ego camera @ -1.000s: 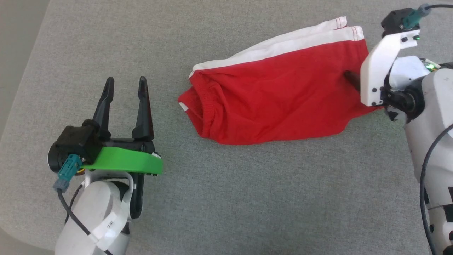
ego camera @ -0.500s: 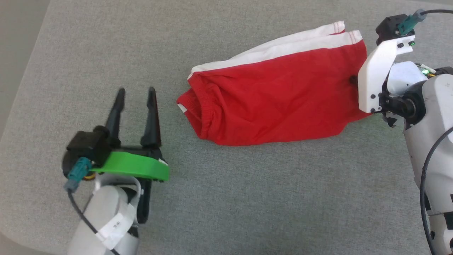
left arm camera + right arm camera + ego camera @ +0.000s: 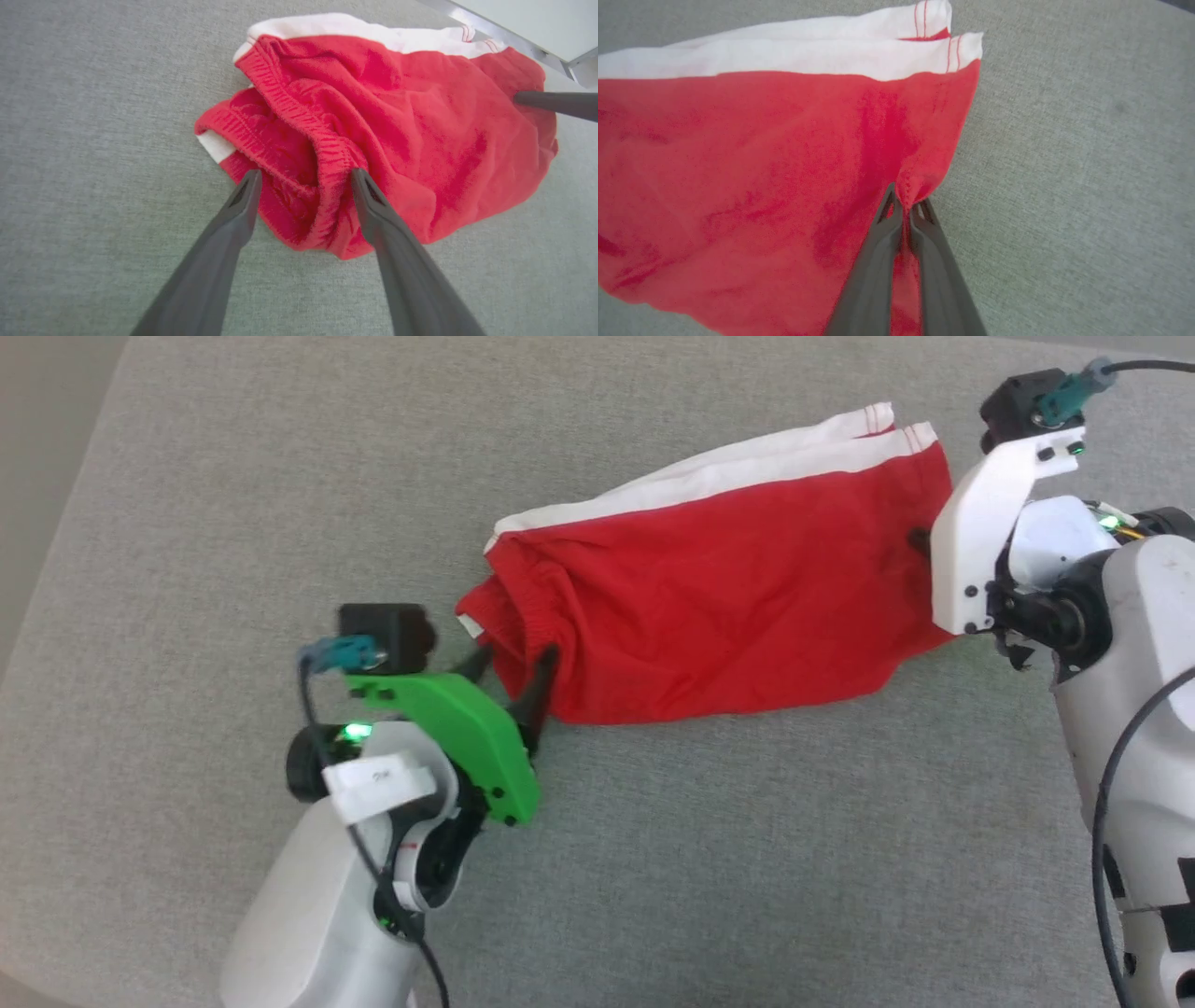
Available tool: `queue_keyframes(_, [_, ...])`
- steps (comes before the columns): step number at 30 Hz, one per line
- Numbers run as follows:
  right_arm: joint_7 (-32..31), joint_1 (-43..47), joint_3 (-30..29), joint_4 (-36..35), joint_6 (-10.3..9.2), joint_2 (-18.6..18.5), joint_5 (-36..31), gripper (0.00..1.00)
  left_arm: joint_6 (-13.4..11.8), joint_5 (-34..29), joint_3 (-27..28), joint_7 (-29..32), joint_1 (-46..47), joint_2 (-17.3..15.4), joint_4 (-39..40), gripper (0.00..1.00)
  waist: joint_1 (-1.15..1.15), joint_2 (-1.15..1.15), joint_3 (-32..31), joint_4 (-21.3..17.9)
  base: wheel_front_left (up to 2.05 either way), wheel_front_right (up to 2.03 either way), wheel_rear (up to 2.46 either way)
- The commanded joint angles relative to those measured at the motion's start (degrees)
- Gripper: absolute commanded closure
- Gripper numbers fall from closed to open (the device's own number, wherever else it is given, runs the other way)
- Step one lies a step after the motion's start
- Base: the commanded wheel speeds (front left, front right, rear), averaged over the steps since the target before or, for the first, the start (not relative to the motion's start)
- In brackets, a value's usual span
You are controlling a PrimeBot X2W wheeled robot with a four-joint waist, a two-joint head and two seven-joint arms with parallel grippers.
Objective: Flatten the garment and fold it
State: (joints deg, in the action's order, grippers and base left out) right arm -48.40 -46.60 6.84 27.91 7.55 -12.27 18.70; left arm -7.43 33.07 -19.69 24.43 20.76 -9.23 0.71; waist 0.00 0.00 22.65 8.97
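Observation:
The red garment (image 3: pixel 719 588) with a white band along its far edge lies crumpled on the grey surface. My left gripper (image 3: pixel 512 665) is open at the garment's near-left end. In the left wrist view its fingers (image 3: pixel 243 196) straddle the bunched elastic waistband of the garment (image 3: pixel 373 116), over the fabric. My right gripper (image 3: pixel 906 203) is shut on a pinch of the garment (image 3: pixel 761 154) at its right hem. In the head view the white wrist bracket hides most of the right fingers (image 3: pixel 920 537).
The grey fabric surface (image 3: pixel 747 859) extends on all sides of the garment. Its left edge (image 3: pixel 56 523) runs along the picture's left side. A pale ledge (image 3: pixel 528 23) shows at the top right of the left wrist view.
My left arm has swung right and forward, bringing its open fingers onto the garment's waistband end. The right gripper has shut on the right hem.

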Motion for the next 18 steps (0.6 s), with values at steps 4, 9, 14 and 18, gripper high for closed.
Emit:
queue_keyframes(4, [-0.1,0.8,0.6,-0.8,-0.06,0.3,-0.1,1.00,-2.1,-0.1,-1.2,5.8,0.7,-1.5,1.4,0.00,0.00,0.00,0.8,-1.1,0.00,0.00,0.00])
queue_keyframes(9, [-0.2,0.3,1.8,-1.4,-0.06,0.4,0.3,1.00,-5.6,-2.1,-0.8,8.1,0.7,-2.8,0.3,0.00,0.00,0.00,1.7,-1.8,0.00,0.00,0.00])
queue_keyframes(14, [-0.3,0.1,3.2,-2.1,-0.06,0.5,0.8,1.00,-6.8,-1.7,-0.7,9.5,0.3,-2.6,-2.4,0.00,0.00,0.00,2.0,-2.2,0.00,0.00,0.00])
queue_keyframes(18, [-0.4,0.1,4.0,-2.3,-0.06,0.2,1.3,1.00,-5.7,0.1,-0.9,9.7,0.0,-1.9,-3.4,1.00,0.00,0.00,2.0,-2.2,0.00,0.00,0.00])
